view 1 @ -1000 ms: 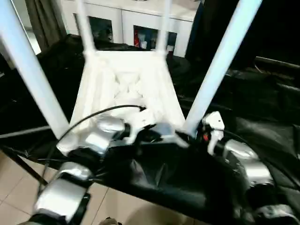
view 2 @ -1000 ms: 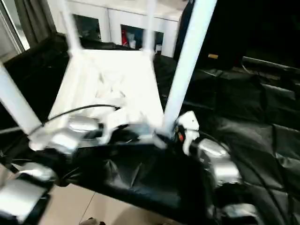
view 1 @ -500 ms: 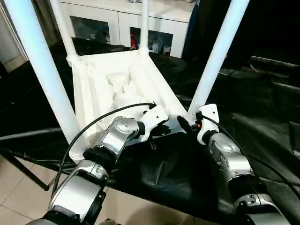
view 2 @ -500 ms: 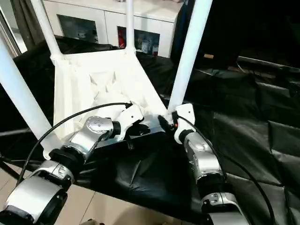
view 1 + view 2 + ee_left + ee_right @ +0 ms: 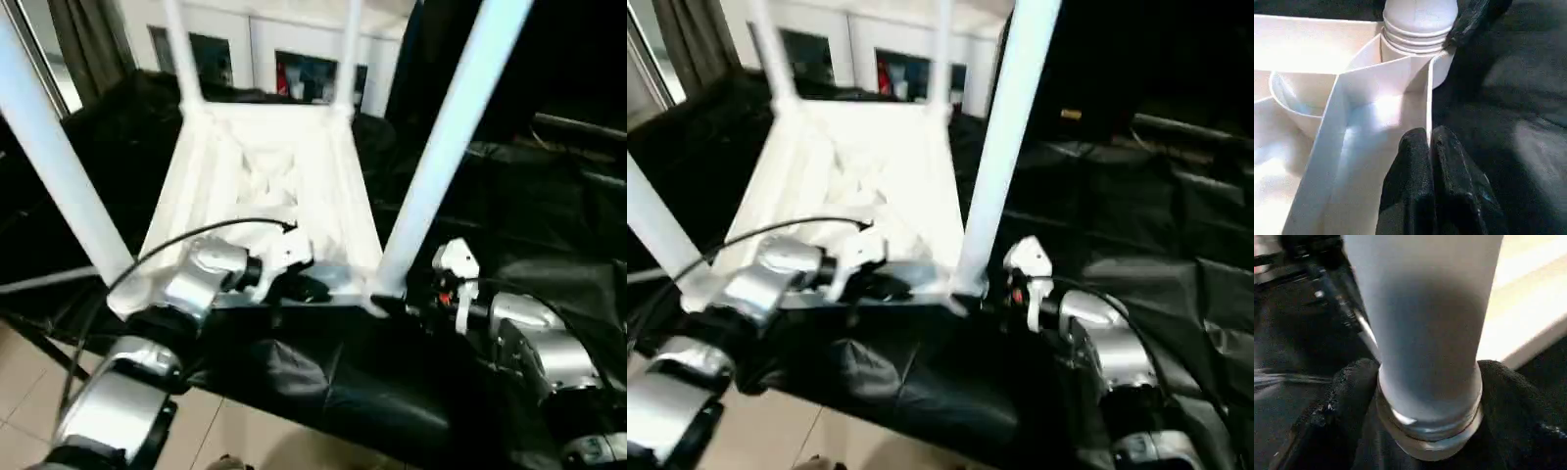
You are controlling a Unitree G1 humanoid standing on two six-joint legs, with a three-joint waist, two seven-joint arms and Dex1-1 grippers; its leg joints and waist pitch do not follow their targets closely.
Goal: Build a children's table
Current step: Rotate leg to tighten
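The white children's table lies upside down on black cloth, its ribbed underside (image 5: 265,186) facing up and its legs standing upward. My left gripper (image 5: 299,286) is at the near rim; in the left wrist view it (image 5: 1429,142) is shut on the thin rim wall (image 5: 1427,98). My right gripper (image 5: 397,302) is at the foot of the near right leg (image 5: 441,147). In the right wrist view its fingers (image 5: 1347,396) press both sides of that leg (image 5: 1425,308) just above the ringed collar. The left wrist view shows this leg's base (image 5: 1420,19) in its corner socket.
A white cabinet with glass doors (image 5: 294,59) stands behind the table. Crumpled black cloth (image 5: 549,206) covers the work surface to the right. The surface's near edge drops to a tiled floor (image 5: 20,392) at lower left. A dark curtain (image 5: 93,39) hangs at back left.
The whole picture has swung and tilted, so the camera moved. Both grippers keep their places on the rim and at the near right leg's foot.
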